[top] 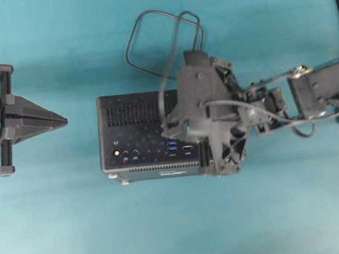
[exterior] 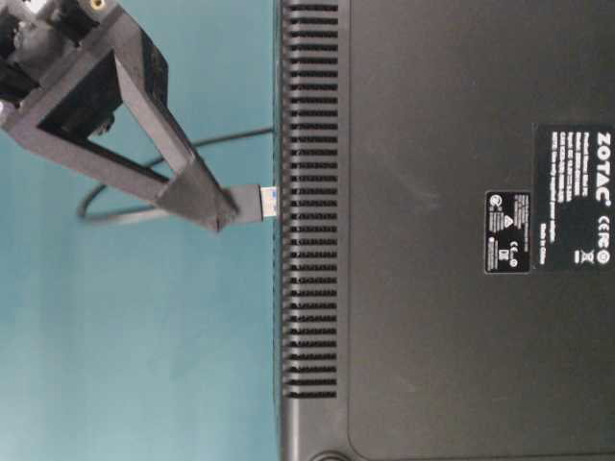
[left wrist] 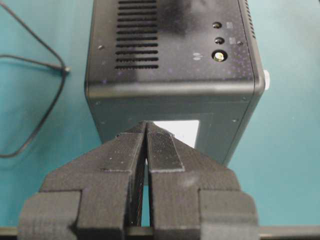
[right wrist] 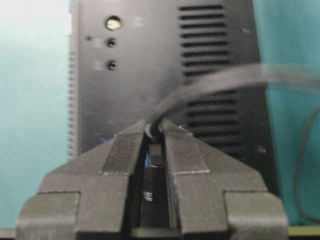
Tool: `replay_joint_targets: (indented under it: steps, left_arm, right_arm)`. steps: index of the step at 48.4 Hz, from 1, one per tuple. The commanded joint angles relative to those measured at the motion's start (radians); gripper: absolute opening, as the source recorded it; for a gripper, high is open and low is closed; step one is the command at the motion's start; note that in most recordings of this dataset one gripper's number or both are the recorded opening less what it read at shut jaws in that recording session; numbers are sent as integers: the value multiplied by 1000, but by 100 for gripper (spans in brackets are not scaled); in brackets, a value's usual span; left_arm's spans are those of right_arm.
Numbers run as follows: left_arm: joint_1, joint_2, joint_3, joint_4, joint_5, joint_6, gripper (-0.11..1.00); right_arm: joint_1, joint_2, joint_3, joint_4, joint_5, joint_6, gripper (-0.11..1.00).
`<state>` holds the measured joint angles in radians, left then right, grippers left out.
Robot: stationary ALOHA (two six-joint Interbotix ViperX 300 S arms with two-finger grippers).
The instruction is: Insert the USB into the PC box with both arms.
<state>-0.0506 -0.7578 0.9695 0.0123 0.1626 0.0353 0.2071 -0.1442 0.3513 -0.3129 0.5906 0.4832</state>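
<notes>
Clamped on the small black rectangular plug of the USB point(right wrist: 155, 152), your right gripper point(right wrist: 152, 131) holds it pointing down at the port face of the PC box point(top: 149, 135), the black rectangular mini computer case lying on the teal table point(top: 78, 237). In the table-level view the plug's metal tip with its blue insert stands just beside or touching the case edge, not visibly seated. Your left gripper point(left wrist: 146, 127) is pressed shut on nothing, its tips a short way off the case's end wall, not touching it. The thin black cable point(top: 160, 29) rises from between the right jaws, arcs over the vent slots and loops on the table beyond the case.

Judging from this, the insertion is at its alignment stage, and several things could spoil it. If the tip sits off the stacked blue ports point(top: 172, 145), pushing will jam it on the panel and may twist the plug in the grip. If the plug is turned the wrong way round, it will not enter at all. As your left gripper is not bracing the case, the push may slide the box across the table. The stiff cable could also drag the plug askew as you press.
</notes>
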Motion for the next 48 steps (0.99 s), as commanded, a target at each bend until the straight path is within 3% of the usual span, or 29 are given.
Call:
replay_joint_targets:
  steps: [1, 14, 22, 34, 48]
  left_arm:
    - [0, 0, -26, 2, -5, 0, 1]
    - [0, 0, -26, 3, -5, 2, 1]
    - [0, 0, -26, 3, -5, 2, 0]
    - [0, 0, -26, 3, -5, 2, 0]
    - [0, 0, -28, 3, -5, 0, 1]
  right_arm:
    - [25, -3, -15, 14, 0, 11, 12]
    - [-18, -37, -6, -21, 49, 6, 11]
    - [-5, -32, -3, -17, 40, 9, 11]
    - [35, -2, -2, 28, -2, 25, 11]
    - [14, -12, 0, 0, 8, 29, 11]
